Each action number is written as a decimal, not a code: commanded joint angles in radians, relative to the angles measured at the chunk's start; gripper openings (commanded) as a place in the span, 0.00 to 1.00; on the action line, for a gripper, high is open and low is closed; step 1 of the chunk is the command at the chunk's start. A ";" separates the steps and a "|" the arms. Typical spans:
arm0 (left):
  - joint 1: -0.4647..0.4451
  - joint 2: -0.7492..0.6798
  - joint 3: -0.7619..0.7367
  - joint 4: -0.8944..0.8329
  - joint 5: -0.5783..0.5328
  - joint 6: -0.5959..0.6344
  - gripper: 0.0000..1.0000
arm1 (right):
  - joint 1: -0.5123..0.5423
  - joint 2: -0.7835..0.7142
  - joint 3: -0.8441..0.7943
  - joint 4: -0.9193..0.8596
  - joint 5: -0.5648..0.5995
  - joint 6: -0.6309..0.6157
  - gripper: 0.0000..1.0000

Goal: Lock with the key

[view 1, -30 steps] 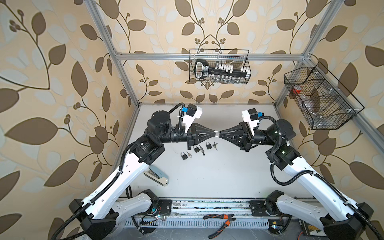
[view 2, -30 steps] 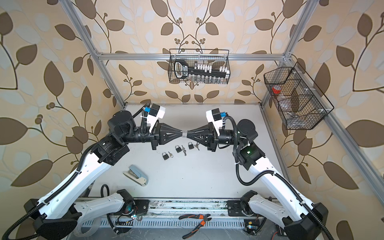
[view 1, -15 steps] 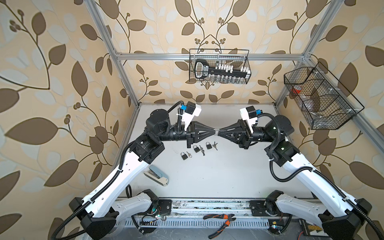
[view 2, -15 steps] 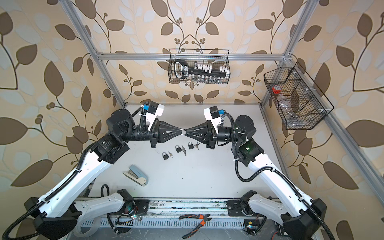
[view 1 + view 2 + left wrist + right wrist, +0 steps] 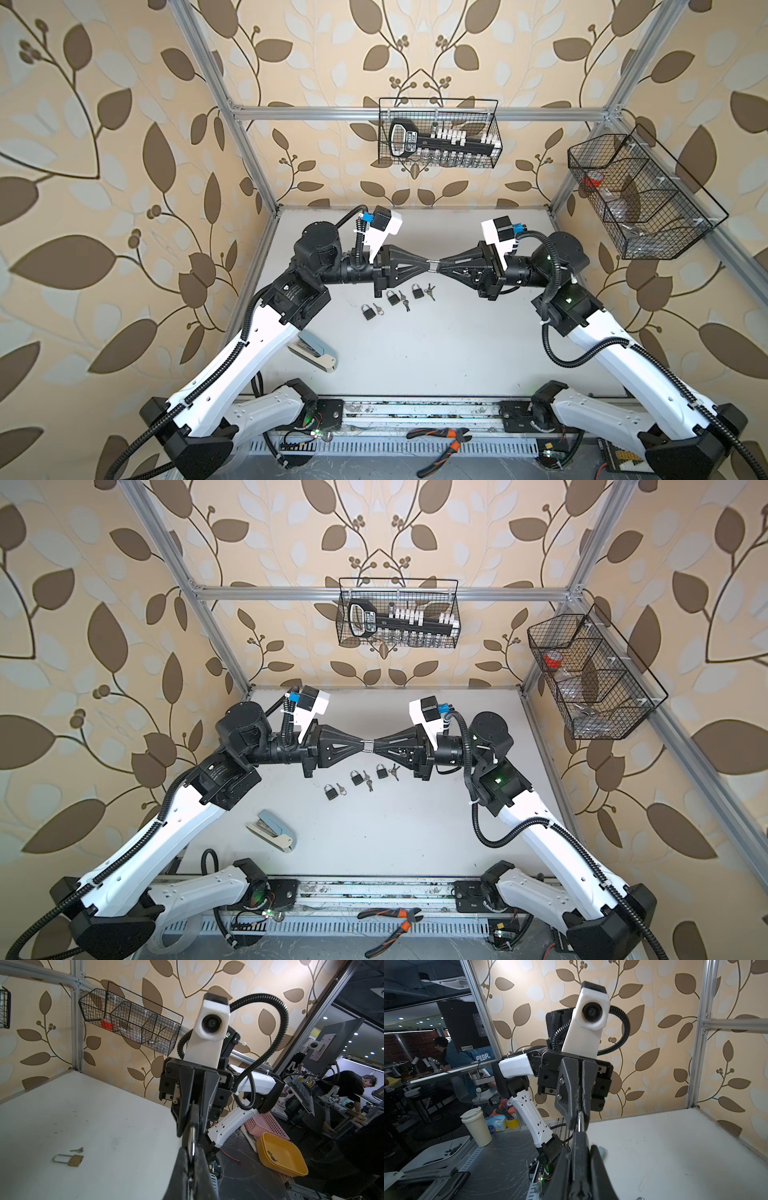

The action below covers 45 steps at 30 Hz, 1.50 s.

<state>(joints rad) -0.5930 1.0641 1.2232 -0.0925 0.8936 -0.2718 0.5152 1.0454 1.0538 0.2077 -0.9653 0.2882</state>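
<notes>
A small padlock (image 5: 434, 266) hangs in mid-air between my two grippers, which point at each other tip to tip above the table in both top views. My left gripper (image 5: 428, 266) (image 5: 192, 1150) is shut on its silver shackle (image 5: 192, 1139). My right gripper (image 5: 441, 266) (image 5: 580, 1151) is shut on its black body (image 5: 579, 1159). Three more black padlocks (image 5: 391, 297) lie on the table below, each with a key (image 5: 404, 301) beside it. Whether a key sits in the held padlock is hidden.
A brass padlock (image 5: 69, 1160) with a key (image 5: 76, 1149) lies on the table in the left wrist view. A stapler (image 5: 311, 353) lies at the front left, pliers (image 5: 442, 440) on the front rail. Wire baskets hang on the back wall (image 5: 438, 137) and right wall (image 5: 640, 199).
Both arms have shifted only a little. The padlock stays between the two gripper tips.
</notes>
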 commanded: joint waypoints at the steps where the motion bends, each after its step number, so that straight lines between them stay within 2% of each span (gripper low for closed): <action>1: 0.016 -0.010 0.024 -0.070 0.039 0.009 0.37 | -0.006 0.004 0.079 -0.050 -0.056 -0.069 0.00; 2: 0.015 -0.015 0.027 -0.079 0.024 0.020 0.45 | -0.007 0.004 0.078 -0.050 -0.063 -0.062 0.00; 3: 0.016 -0.021 0.026 -0.081 0.010 0.026 0.48 | -0.007 0.002 0.080 -0.051 -0.064 -0.057 0.00; 7: 0.016 -0.054 0.025 -0.093 -0.063 0.061 0.49 | -0.006 0.004 0.085 -0.076 -0.072 -0.029 0.00; 13: 0.016 -0.040 0.037 -0.081 -0.046 0.068 0.50 | -0.006 0.032 0.106 -0.130 -0.087 -0.002 0.00; 20: 0.016 -0.026 0.038 -0.063 -0.028 0.057 0.37 | -0.004 0.042 0.106 -0.119 -0.097 0.017 0.00; 25: 0.015 -0.023 0.039 -0.060 -0.020 0.050 0.14 | -0.005 0.042 0.103 -0.131 -0.071 -0.001 0.00; 27: 0.015 -0.020 0.038 -0.053 -0.009 0.039 0.00 | -0.004 0.045 0.105 -0.136 -0.065 -0.013 0.00; 35: 0.011 0.006 0.027 0.012 0.072 -0.039 0.00 | -0.005 0.045 0.121 -0.162 -0.031 -0.107 0.00; 40: -0.014 0.021 0.027 -0.001 0.072 -0.023 0.00 | 0.002 0.061 0.145 -0.167 -0.051 -0.120 0.00; 45: -0.113 0.090 0.039 -0.006 0.023 0.023 0.00 | 0.150 0.121 0.168 -0.077 -0.045 -0.069 0.00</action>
<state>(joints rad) -0.5983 1.0729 1.2381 -0.1322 0.9138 -0.2878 0.5449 1.1118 1.1717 0.0357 -1.0000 0.2016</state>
